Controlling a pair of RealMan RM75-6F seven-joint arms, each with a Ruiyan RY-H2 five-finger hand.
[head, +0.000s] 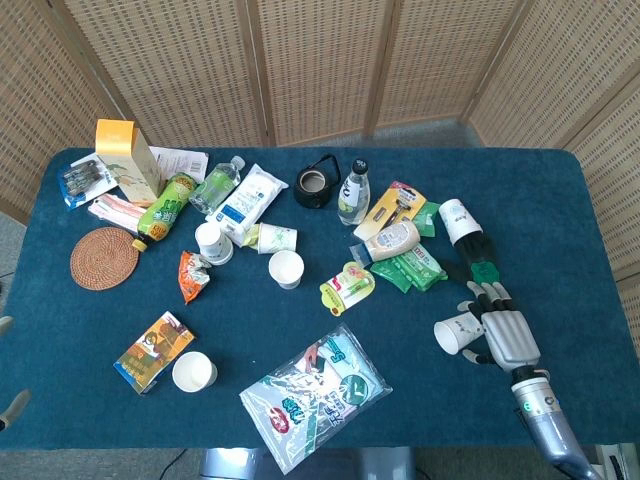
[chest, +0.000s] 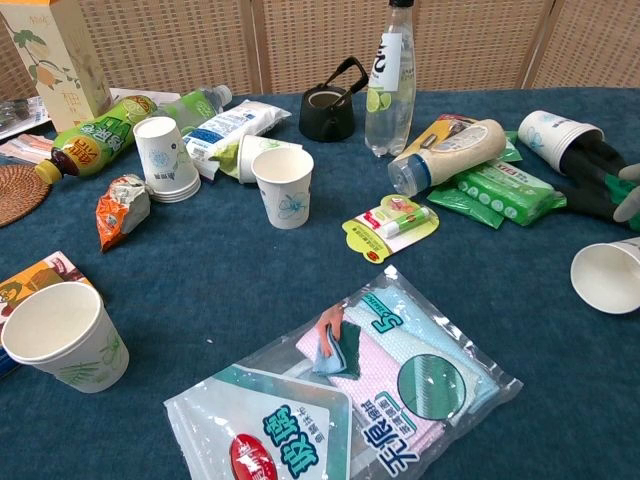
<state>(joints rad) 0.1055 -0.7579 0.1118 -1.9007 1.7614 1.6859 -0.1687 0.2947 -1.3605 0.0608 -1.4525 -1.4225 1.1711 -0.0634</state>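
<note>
Right paper cup (head: 458, 333): tipped on its side beside the right hand, mouth turned away from the palm, inside bare white; it lies well to the right of the cloth pack, at the right edge of the chest view (chest: 606, 277).
Right hand (head: 503, 336): on the right side of the blue surface (head: 560, 200), right of the cloth pack; only a fingertip shows in the chest view.
Fingers (head: 487, 293): spread open beside the right paper cup, not grasping it.
Left hand: only its fingertips show, at the left edge of the head view.
Cloth pack (head: 316, 393): clear bag near the front edge holding folded pink and blue cloths.
Front cup (head: 194, 371): upright, left of the cloth pack, nothing seen inside.
Middle cup (head: 287, 268): upright, beyond the cloth pack, nothing seen inside.
Cup stack (head: 211, 240): nested cups, upright, beyond and to the left of the cloth pack.
Tipped cup (head: 271, 237): on its side, touching the cup stack's far-right neighbour area; contents not visible.
Cup on glove (head: 456, 219): on its side beyond the right hand, a dark green-tipped glove (head: 480, 262) reaching into its mouth.
Black pot (head: 316, 184): open-topped, handle raised, far beyond the cloth pack.
Clear bottle (head: 352, 191): upright, just right of the black pot.
Green bottle (head: 166, 206): lying flat, far left of the black pot.
</note>
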